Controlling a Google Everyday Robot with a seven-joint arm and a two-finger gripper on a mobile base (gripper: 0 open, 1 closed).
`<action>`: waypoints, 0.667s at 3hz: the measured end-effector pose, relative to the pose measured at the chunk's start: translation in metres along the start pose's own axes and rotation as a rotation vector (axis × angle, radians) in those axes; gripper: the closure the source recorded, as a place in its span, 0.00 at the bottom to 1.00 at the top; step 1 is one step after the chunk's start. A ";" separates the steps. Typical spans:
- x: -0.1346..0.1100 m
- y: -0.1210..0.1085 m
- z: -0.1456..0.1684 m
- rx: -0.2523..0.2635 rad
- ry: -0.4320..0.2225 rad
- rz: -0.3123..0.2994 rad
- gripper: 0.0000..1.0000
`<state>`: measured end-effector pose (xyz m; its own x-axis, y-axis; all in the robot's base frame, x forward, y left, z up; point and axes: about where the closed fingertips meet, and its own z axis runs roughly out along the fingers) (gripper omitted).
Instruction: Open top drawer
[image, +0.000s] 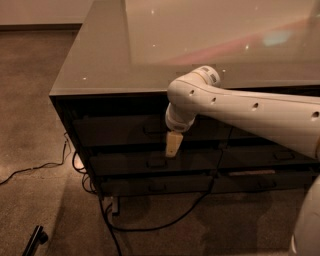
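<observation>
Right now the biggest thing before me is the cabinet (100, 75), a dark block with a glossy top that throws back pale light. It stands on a brown carpet (30, 110). My white arm (250, 110) reaches in from the right across the cabinet's front edge and bends down at the wrist.

The cabinet's face is split into stacked drawers, and every one I can see sits flush with the rest, so their insides are hidden from me. The top drawer (115, 131) is the uppermost one in the left column, just under the overhang of the top, and its front is pushed in level with the frame. Below it lies a second drawer (120, 164) and under that a third drawer (145, 186). More drawer fronts (270, 156) fill the right column, partly behind my arm.

My gripper (172, 144) hangs pointing downward in front of the top drawer's lower edge, with its tan tip over the seam above the second drawer. I cannot tell how it is set, apart or together, and I cannot tell whether it touches the front.

A black cable (150, 227) loops over the carpet below the cabinet. The top drawer's small handle (152, 129) sits just to the side of my gripper, apart from it.
</observation>
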<state>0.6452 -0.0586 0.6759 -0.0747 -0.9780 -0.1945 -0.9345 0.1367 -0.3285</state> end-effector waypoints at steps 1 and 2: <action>-0.001 0.003 0.011 -0.005 0.005 -0.034 0.00; 0.001 0.000 0.035 -0.013 0.033 -0.057 0.00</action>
<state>0.6569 -0.0543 0.6435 -0.0324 -0.9889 -0.1447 -0.9420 0.0786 -0.3262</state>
